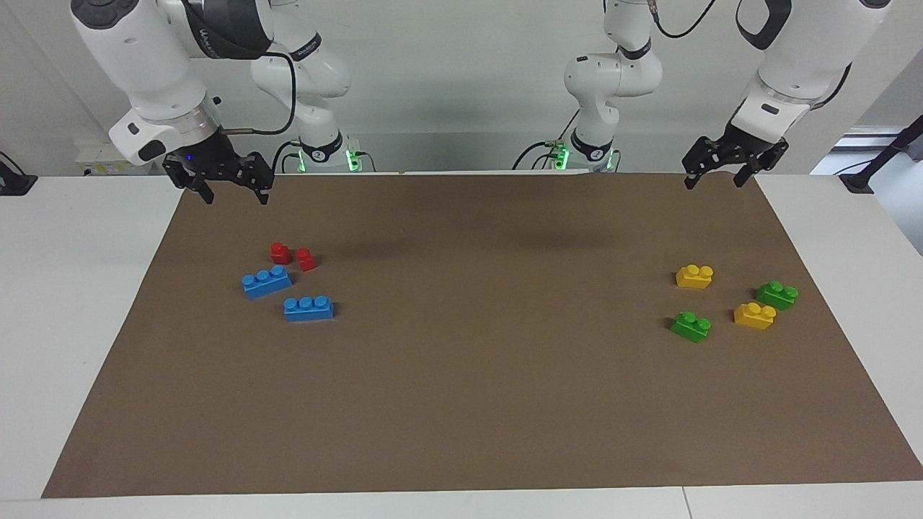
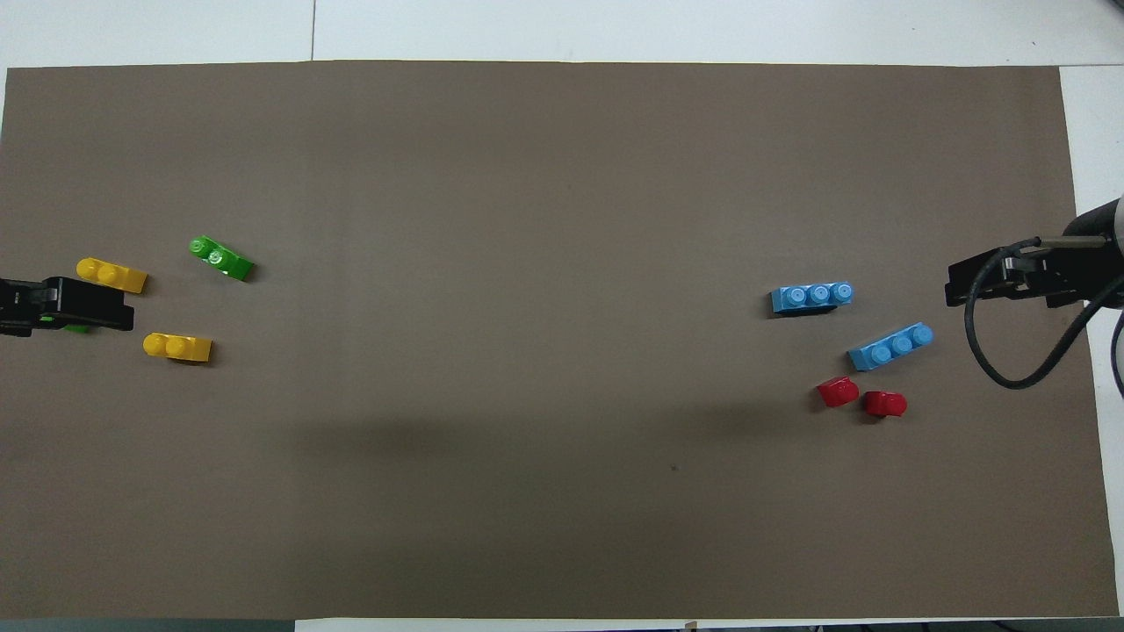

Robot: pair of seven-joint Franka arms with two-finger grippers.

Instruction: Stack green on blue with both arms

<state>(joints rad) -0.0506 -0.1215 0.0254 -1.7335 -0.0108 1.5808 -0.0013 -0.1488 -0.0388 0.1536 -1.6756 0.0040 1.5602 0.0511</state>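
The right gripper [image 1: 232, 193] hangs open and empty near the blue brick [image 1: 308, 308], which it should clamp across the long sides. The left gripper [image 1: 715, 177], likewise open and empty, should descend squarely onto the green brick [image 1: 691, 326].

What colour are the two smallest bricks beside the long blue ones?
Red, both of them; clearest in the facing view.

Robotics laboratory: two white arms [image 1: 173, 79] bolted at a white counter [image 1: 72, 303], brown mat [image 1: 461, 375], cabling, bare plain walls.
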